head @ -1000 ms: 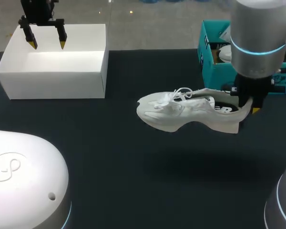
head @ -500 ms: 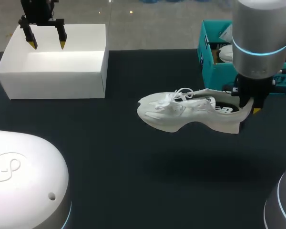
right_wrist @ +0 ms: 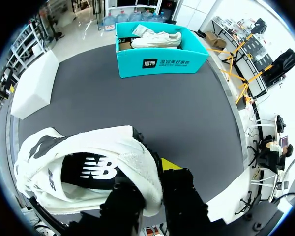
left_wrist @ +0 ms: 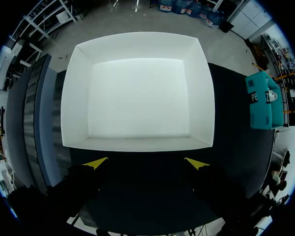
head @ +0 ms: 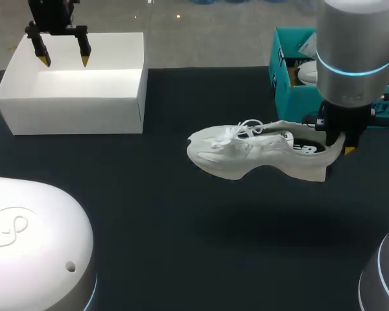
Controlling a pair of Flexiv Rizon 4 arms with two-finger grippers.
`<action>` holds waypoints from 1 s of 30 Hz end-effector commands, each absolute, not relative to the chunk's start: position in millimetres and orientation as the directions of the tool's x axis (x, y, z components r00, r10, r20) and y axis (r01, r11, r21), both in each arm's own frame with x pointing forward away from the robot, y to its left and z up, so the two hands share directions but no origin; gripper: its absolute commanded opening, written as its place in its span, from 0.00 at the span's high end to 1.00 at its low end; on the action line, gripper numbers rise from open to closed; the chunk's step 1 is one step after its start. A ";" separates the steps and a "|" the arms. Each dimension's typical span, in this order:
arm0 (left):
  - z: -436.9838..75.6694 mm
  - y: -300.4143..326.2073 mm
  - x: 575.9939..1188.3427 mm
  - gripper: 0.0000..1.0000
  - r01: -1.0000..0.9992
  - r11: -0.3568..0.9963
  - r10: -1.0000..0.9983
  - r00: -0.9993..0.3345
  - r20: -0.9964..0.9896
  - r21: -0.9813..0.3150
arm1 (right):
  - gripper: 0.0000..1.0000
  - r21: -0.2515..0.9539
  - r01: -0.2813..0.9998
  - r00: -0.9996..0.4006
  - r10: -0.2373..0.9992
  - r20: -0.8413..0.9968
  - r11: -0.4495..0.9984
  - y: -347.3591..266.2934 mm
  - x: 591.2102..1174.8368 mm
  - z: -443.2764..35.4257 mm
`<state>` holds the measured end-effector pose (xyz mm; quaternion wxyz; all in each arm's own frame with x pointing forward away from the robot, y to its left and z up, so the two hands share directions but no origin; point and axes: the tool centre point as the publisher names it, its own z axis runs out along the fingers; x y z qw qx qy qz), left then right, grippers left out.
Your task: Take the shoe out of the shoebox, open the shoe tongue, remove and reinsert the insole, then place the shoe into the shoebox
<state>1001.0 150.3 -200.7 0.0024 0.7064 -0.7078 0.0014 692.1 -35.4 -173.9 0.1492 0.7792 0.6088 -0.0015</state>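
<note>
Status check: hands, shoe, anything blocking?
Right hand shut on heel of white lace-up sneaker, held above black table. Left hand open, empty, over white open-top box. Nothing seen blocking teal cardboard shoebox.

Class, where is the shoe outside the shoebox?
Head view: the shoe hangs above the table, right of centre, heel in the right arm's jaws, near the teal shoebox.

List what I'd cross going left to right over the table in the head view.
In order: white box → white shoe → right gripper, clamped on the shoe's heel.
</note>
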 end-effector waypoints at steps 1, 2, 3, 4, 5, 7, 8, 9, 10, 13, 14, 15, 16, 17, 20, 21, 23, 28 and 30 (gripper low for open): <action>-200.3 150.1 1000.7 0.00 -1.000 0.001 -1.000 -0.001 0.003 0.001 | 1.00 0.229 0.949 0.259 0.949 -0.182 -0.215 -35.0 692.9 -173.7; -200.3 150.1 1000.7 0.00 -1.000 0.001 -1.000 -0.001 0.003 0.001 | 1.00 0.229 0.949 0.259 0.949 -0.182 -0.215 -35.0 692.9 -173.7; -200.3 150.1 1000.7 0.00 -1.000 0.001 -1.000 -0.001 0.003 0.001 | 1.00 0.229 0.949 0.259 0.949 -0.182 -0.215 -35.0 692.9 -173.7; -200.3 150.1 1000.7 0.00 -1.000 0.001 -1.000 -0.001 0.003 0.001 | 1.00 0.229 0.949 0.259 0.949 -0.182 -0.215 -35.0 692.9 -173.7; -200.3 150.1 1000.7 0.00 -1.000 0.001 -1.000 -0.001 0.003 0.001 | 1.00 0.229 0.949 0.259 0.949 -0.182 -0.215 -35.0 692.9 -173.7; -200.3 150.1 1000.7 0.00 -1.000 0.001 -1.000 -0.001 0.003 0.001 | 1.00 0.229 0.949 0.259 0.949 -0.182 -0.215 -35.0 692.9 -173.7; -200.3 150.1 1000.7 0.00 -1.000 0.001 -1.000 -0.001 0.003 0.001 | 1.00 0.229 0.949 0.259 0.949 -0.182 -0.215 -35.0 692.9 -173.7; -200.3 150.1 1000.7 0.00 -1.000 0.001 -1.000 -0.001 0.003 0.001 | 1.00 0.229 0.949 0.259 0.949 -0.182 -0.215 -35.0 692.9 -173.7; -200.3 150.1 1000.7 0.00 -1.000 0.001 -1.000 -0.001 0.003 0.001 | 1.00 0.229 0.949 0.259 0.949 -0.182 -0.215 -35.0 692.9 -173.7; -200.3 150.1 1000.7 0.00 -1.000 0.001 -1.000 -0.001 0.003 0.001 | 1.00 0.229 0.949 0.259 0.949 -0.182 -0.215 -35.0 692.9 -173.7; -200.3 150.1 1000.7 0.00 -1.000 0.001 -1.000 -0.001 0.003 0.001 | 1.00 0.229 0.949 0.259 0.949 -0.182 -0.215 -35.0 692.9 -173.7; -200.3 150.1 1000.7 0.00 -1.000 0.001 -1.000 -0.001 0.003 0.001 | 1.00 0.229 0.949 0.259 0.949 -0.182 -0.215 -35.0 692.9 -173.7; -200.3 150.1 1000.7 0.00 -1.000 0.001 -1.000 -0.001 0.003 0.001 | 1.00 0.229 0.949 0.259 0.949 -0.182 -0.215 -35.0 692.9 -173.7; -200.3 150.1 1000.7 0.00 -1.000 0.001 -1.000 -0.001 0.003 0.001 | 1.00 0.229 0.949 0.259 0.949 -0.182 -0.215 -35.0 692.9 -173.7; -200.3 150.1 1000.7 0.00 -1.000 0.001 -1.000 -0.001 0.003 0.001 | 1.00 0.229 0.949 0.259 0.949 -0.182 -0.215 -35.0 692.9 -173.7; -200.3 150.1 1000.7 0.00 -1.000 0.001 -1.000 -0.001 0.003 0.001 | 1.00 0.232 0.949 0.258 0.949 -0.182 -0.214 -31.7 692.2 -173.9; -200.3 150.1 1000.7 0.00 -1.000 0.001 -1.000 -0.001 0.003 0.001 | 1.00 0.227 0.954 0.238 0.953 -0.188 -0.194 -23.5 691.0 -175.0; -200.3 150.1 1000.7 0.00 -1.000 0.001 -1.000 -0.001 0.003 0.001 | 1.00 0.233 0.965 0.167 0.970 -0.180 -0.123 -3.0 687.4 -178.2; -200.3 150.1 1000.7 0.00 -1.000 0.001 -1.000 -0.001 0.003 0.001 | 1.00 0.251 0.966 0.117 0.976 -0.185 -0.068 7.1 684.8 -182.0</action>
